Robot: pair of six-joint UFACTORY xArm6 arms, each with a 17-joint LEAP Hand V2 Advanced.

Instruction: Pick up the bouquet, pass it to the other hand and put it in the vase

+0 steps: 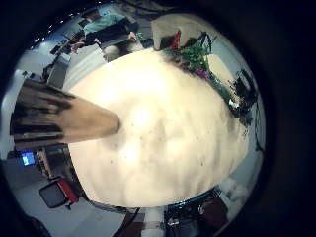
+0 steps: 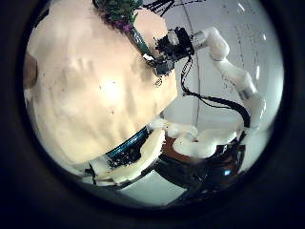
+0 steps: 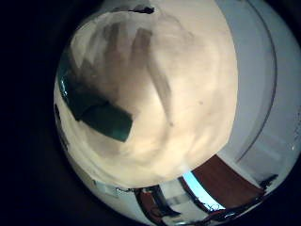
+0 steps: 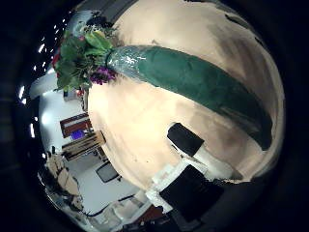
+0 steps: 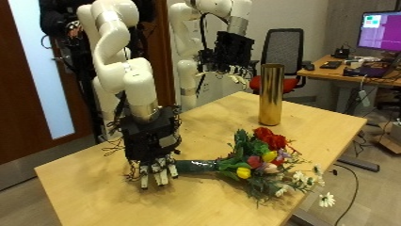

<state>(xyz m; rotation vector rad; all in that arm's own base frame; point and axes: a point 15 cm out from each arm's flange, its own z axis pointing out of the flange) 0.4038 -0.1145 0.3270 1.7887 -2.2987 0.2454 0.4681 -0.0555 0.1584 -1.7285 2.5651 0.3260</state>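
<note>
The right hand (image 5: 154,151) hangs low over the table (image 5: 88,179), fingers pointing down and loosely spread — fingertips at the bouquet (image 5: 257,162) stem's green wrap, grip unclear. The left hand (image 5: 231,54) hovers higher, fingers relaxed, empty, beside the tall vase (image 5: 269,94).

Two glossy white arms of rounded segments; right hand (image 5: 153,151) and left hand (image 5: 227,53) are boxy black blocks with white-tipped fingers.
</note>
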